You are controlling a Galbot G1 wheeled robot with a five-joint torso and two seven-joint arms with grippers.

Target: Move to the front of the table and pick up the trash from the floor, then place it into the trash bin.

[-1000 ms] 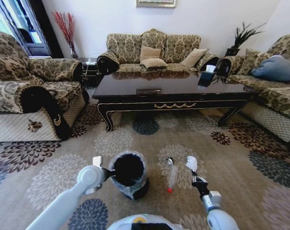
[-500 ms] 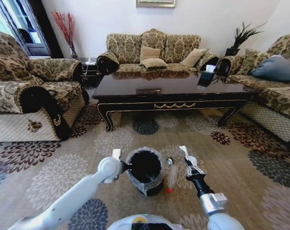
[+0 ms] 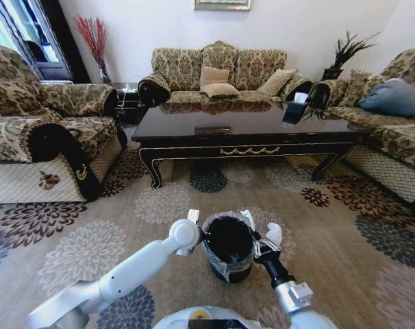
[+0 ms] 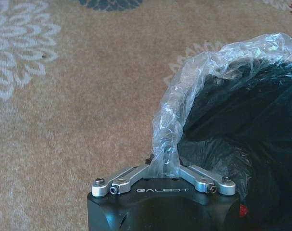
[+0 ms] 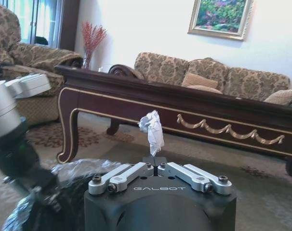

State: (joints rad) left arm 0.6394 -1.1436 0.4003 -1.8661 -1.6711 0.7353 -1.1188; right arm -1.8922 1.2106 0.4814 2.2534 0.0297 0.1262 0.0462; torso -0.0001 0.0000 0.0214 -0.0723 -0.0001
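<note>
Two grippers work together: my left gripper (image 4: 164,169) is clamped on the liner (image 4: 184,96) at the bin's (image 3: 229,247) rim, holding it beside my right gripper (image 5: 155,166), which pinches the paper wad (image 5: 152,131) just at the rim, ready to drop.

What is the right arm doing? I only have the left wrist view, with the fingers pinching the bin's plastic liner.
Observer: The right gripper is shut on a crumpled white paper wad.
Operator: Where is it relative to the bin?
Observer: In the head view it is close beside the bin's right rim, opposite the left gripper.
Operator: And the table?
Observer: The table stands ahead, beyond the bin and apart from it.
</note>
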